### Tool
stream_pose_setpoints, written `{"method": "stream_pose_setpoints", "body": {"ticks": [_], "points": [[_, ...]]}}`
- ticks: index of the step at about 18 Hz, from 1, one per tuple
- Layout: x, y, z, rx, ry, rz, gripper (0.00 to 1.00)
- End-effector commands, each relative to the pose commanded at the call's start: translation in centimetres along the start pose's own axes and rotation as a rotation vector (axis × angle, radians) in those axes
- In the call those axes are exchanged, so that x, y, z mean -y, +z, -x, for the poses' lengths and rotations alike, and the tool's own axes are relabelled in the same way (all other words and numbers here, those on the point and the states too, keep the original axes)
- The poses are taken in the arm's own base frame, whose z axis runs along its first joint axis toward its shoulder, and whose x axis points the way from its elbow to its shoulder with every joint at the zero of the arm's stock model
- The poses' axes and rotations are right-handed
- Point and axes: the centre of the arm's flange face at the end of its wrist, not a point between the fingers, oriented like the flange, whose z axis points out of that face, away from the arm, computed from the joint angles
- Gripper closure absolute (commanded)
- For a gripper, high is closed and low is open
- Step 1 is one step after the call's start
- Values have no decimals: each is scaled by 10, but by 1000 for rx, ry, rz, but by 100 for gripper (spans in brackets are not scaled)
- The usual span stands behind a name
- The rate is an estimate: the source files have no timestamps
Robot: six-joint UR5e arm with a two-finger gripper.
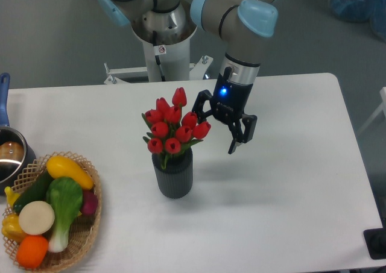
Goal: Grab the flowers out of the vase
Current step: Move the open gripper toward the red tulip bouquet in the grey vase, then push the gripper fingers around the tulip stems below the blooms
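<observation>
The fingers are spread wide and hold nothing. The flowers stand in the vase on the bench, beside the left finger, the vase below it.

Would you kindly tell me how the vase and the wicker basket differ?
The vase is dark grey, ribbed and upright near the table's middle; the wicker basket is tan, woven, wide and shallow at the left edge. The vase holds the flowers; the basket holds toy vegetables. Both stand on the white table.
</observation>
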Motion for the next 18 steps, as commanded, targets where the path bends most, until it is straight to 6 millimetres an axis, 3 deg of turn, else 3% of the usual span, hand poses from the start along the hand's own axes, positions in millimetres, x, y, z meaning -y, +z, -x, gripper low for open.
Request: {"method": "stream_pose_setpoints", "body": {"ticks": [5,11,18], "points": [[-1,1,-2,-9,-22,-23,0],[-3,2,-5,-67,-79,-219,0],[-5,6,-6,-83,-86,-252,0]]}}
